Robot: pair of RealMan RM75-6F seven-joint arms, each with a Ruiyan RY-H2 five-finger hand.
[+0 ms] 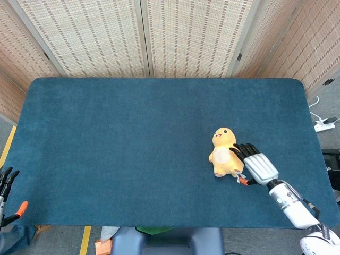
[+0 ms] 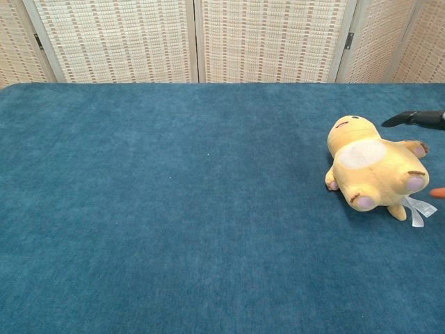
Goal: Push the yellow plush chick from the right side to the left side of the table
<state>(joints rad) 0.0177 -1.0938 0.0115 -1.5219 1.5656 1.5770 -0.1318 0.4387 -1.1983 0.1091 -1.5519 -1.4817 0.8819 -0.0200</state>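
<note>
The yellow plush chick lies on its back on the right half of the blue table, head toward the far edge; the chest view shows it too. My right hand is flat over the table just right of the chick, fingers straight and apart, holding nothing. Its dark fingertips reach the chick's wing; I cannot tell if they touch. In the chest view only its fingertips and an orange thumb tip show at the right border. My left hand hangs off the front left corner, fingers apart.
The blue cloth table stretches wide to the left of the chick. Woven folding screens stand behind the far edge. A white power strip lies on the floor beyond the right edge.
</note>
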